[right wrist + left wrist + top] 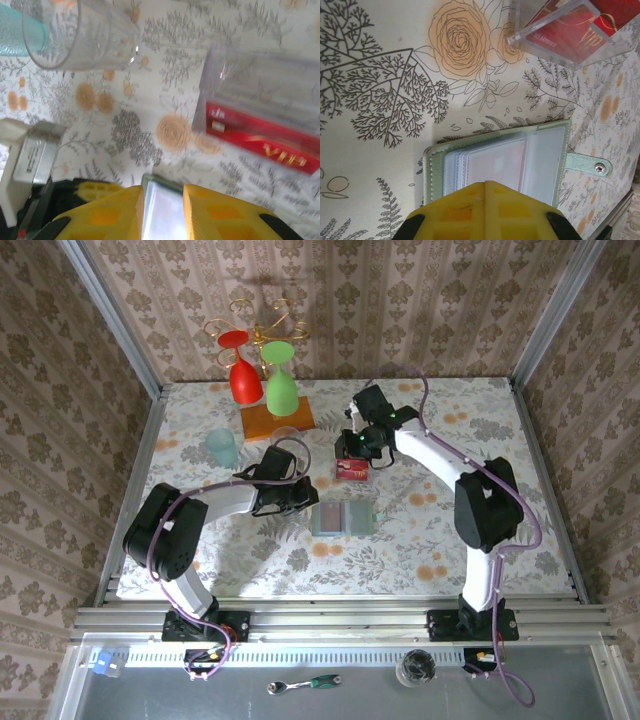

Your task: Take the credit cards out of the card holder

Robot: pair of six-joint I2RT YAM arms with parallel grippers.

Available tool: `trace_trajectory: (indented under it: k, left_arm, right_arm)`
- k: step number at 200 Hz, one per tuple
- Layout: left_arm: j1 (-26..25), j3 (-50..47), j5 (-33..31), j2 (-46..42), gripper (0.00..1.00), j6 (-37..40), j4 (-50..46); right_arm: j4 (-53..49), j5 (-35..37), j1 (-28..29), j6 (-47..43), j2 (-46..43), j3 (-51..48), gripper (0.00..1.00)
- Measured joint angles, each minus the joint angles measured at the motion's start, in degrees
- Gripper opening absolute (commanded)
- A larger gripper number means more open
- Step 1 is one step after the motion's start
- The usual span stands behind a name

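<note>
The small, pale sage-green card holder (345,518) is seen lying open and flat near the middle of the floral-patterned table (400,560). The left gripper (485,186) is placed over its left-hand edge, its yellow fingers pressed together with no gap. Red credit cards (260,140) are seen lying in a clear plastic tray (265,75) just beyond the holder, and the right gripper (162,195) is held above that tray, its fingers narrowly parted with nothing gripped between them.

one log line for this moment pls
left hand: shut, at open card holder | right hand: open, by clear box | red credit cards: in clear box
</note>
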Motion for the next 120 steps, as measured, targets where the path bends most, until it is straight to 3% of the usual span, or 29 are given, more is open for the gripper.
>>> trace_trajectory:
  k: [66, 120]
  left_arm:
    - [-0.02, -0.94, 0.46, -0.37, 0.02, -0.42, 1.25]
    - [-0.37, -3.96, 0.44, -2.25, 0.02, -1.22, 1.09]
  right_arm:
    - [6.51, -1.92, 2.21, 8.52, -7.13, -13.9, 0.26]
    - [10.95, -2.21, 4.2, 11.47, -8.0, -20.37, 0.26]
